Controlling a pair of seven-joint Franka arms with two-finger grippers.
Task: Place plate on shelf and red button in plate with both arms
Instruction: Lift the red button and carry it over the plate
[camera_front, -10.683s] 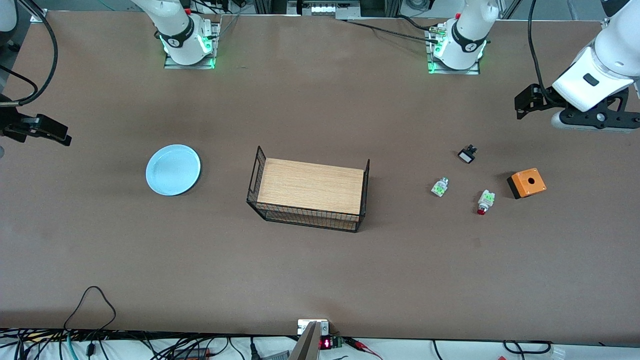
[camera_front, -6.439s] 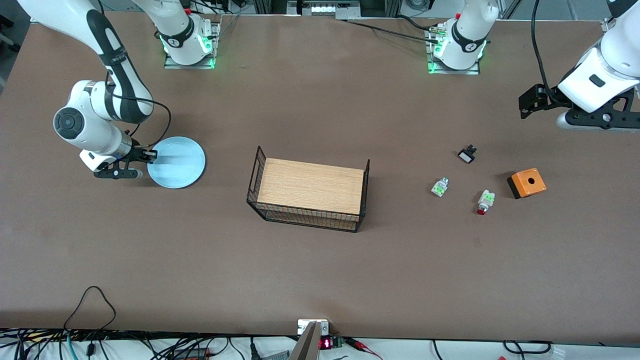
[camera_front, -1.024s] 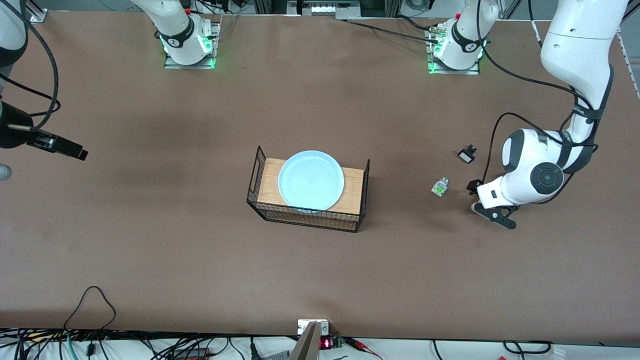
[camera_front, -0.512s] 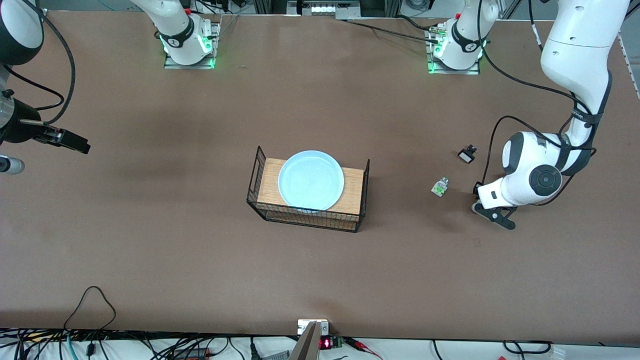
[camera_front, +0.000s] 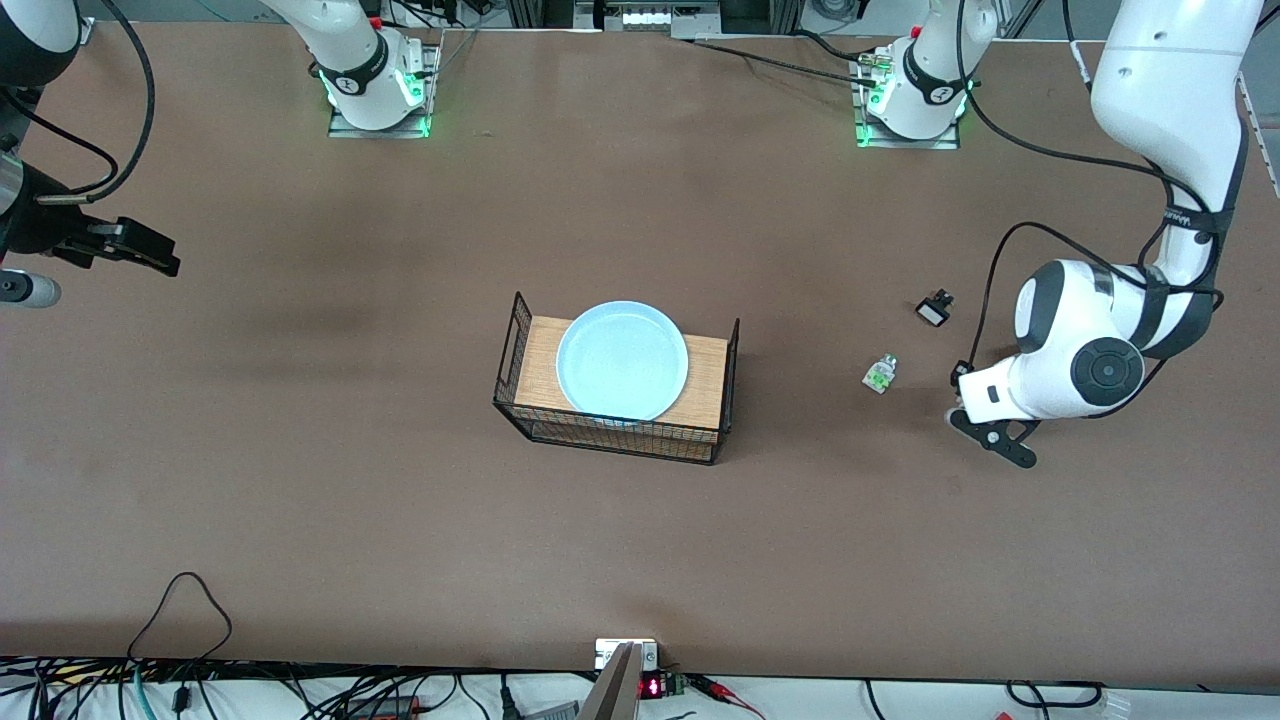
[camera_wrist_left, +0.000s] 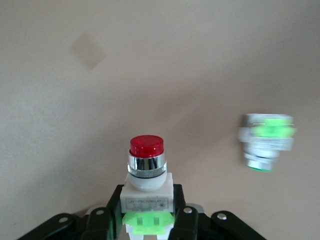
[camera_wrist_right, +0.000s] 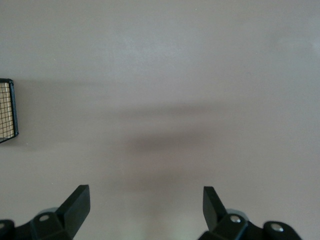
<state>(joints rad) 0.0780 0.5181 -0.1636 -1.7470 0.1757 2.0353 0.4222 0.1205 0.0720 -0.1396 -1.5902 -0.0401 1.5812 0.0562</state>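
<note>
The light blue plate (camera_front: 622, 362) lies flat on the wooden top of the wire rack (camera_front: 520, 350) in the middle of the table. The red button (camera_wrist_left: 146, 172), with its white body, green label and red cap, sits between the fingers (camera_wrist_left: 116, 200) of my left gripper (camera_wrist_left: 147, 205), which is shut on its body. In the front view the left gripper (camera_front: 970, 408) is low over the table at the left arm's end, and the hand hides the button. My right gripper (camera_front: 150, 258) hangs open and holds nothing, over bare table at the right arm's end; in the right wrist view the right gripper (camera_wrist_right: 145, 200) shows only table between its fingers.
A white-and-green part without a red cap (camera_front: 880, 374) lies beside the left gripper, toward the rack; this white-and-green part (camera_wrist_left: 265, 140) also shows in the left wrist view. A black-and-white part (camera_front: 935, 308) lies farther from the front camera. A corner of the wire rack (camera_wrist_right: 7, 110) shows in the right wrist view.
My left gripper has come down a long way and shut on the red button. The right arm has shifted a little, toward the middle of the table.
</note>
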